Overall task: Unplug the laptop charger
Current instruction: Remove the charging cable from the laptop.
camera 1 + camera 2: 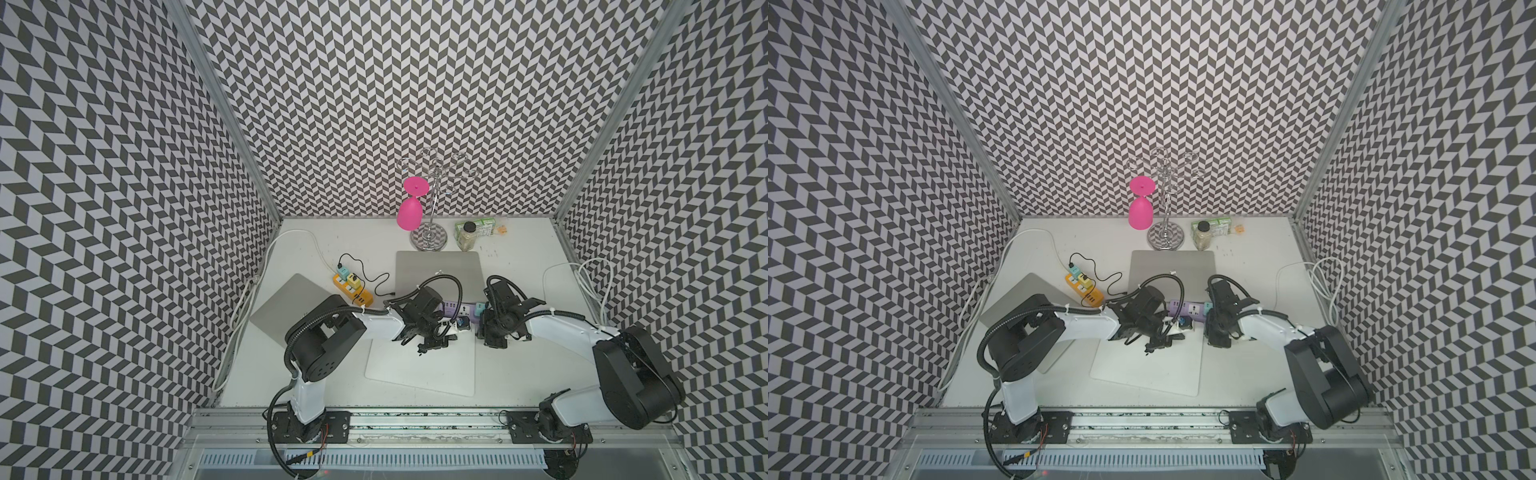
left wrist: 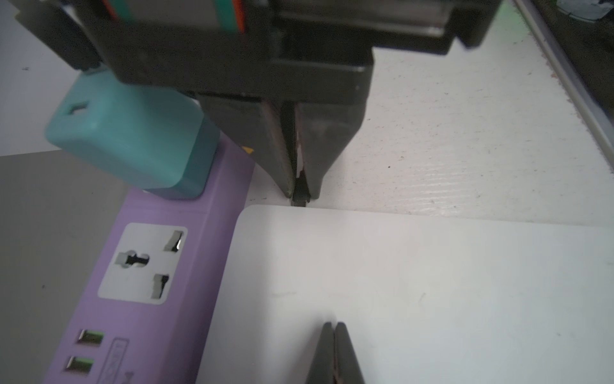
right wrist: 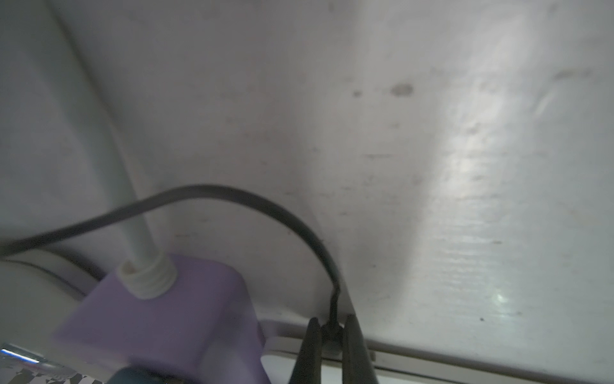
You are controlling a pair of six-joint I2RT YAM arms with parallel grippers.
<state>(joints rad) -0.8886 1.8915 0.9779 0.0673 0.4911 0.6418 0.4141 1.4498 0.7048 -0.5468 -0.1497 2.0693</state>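
Charger plug (image 3: 332,334) between right gripper (image 3: 332,318) fingertips

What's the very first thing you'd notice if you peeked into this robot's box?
The zigzag black-and-white walls all around, and against them a bright pink glass hanging upside down from a metal rack at the back of the table. Nearer the front, the right gripper pinches a small black charger plug at the edge of the white laptop, right beside a purple power strip.
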